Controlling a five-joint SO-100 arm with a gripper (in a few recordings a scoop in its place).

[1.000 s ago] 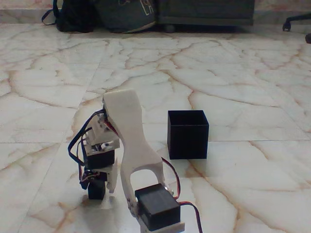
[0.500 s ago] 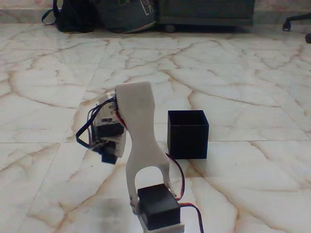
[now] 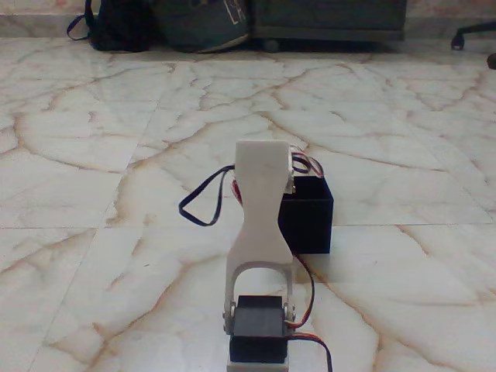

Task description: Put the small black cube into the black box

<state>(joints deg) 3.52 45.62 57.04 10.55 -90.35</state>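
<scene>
1 matte black box [image 3: 310, 221], thin-walled, partly behind white arm [image 3: 262, 225].

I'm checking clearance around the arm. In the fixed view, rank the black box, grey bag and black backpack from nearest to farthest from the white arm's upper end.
Measured from the white arm's upper end:
1. black box, right beside it, partly behind the arm.
2. grey bag, far back by the wall, slightly left.
3. black backpack, far back, further left.
</scene>
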